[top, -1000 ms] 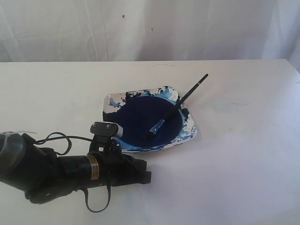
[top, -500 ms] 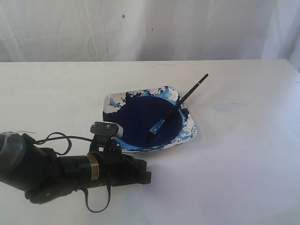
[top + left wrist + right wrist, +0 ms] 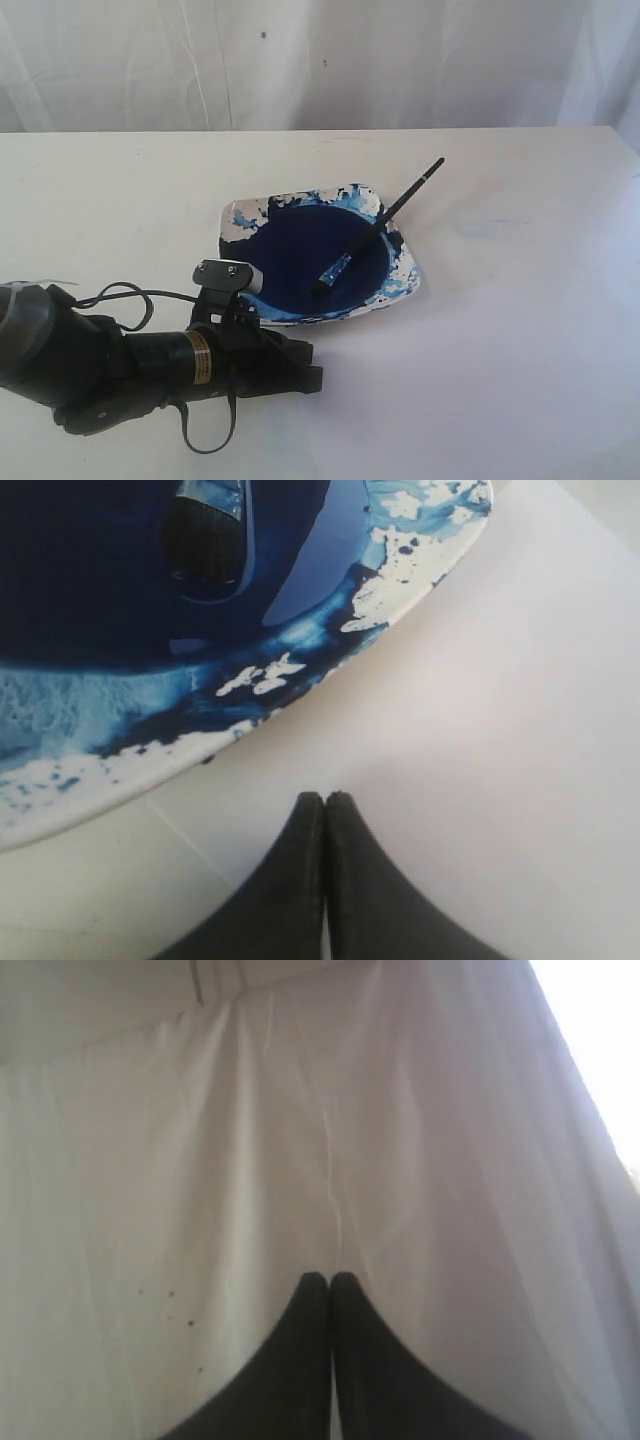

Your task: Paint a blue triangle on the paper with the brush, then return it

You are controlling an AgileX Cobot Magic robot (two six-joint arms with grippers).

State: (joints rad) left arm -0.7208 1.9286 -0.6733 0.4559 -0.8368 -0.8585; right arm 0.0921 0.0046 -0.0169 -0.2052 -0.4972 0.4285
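Observation:
The black-handled brush (image 3: 380,225) lies across the paint dish (image 3: 405,285), bristles in the dark navy pool, handle end sticking out over the far right rim. The white paper (image 3: 500,330) spreads under and to the right of the dish; no blue triangle shows on it. My left gripper (image 3: 312,365) rests low just in front of the dish's near left corner, shut and empty; in the left wrist view its fingertips (image 3: 325,798) meet a short way from the dish rim (image 3: 400,590). My right gripper (image 3: 330,1278) is shut, empty, facing the cloth, and out of the exterior view.
A white draped cloth (image 3: 320,60) hangs behind the table. A faint blue smudge (image 3: 480,228) marks the paper to the right of the dish. A black cable (image 3: 120,295) loops beside the left arm.

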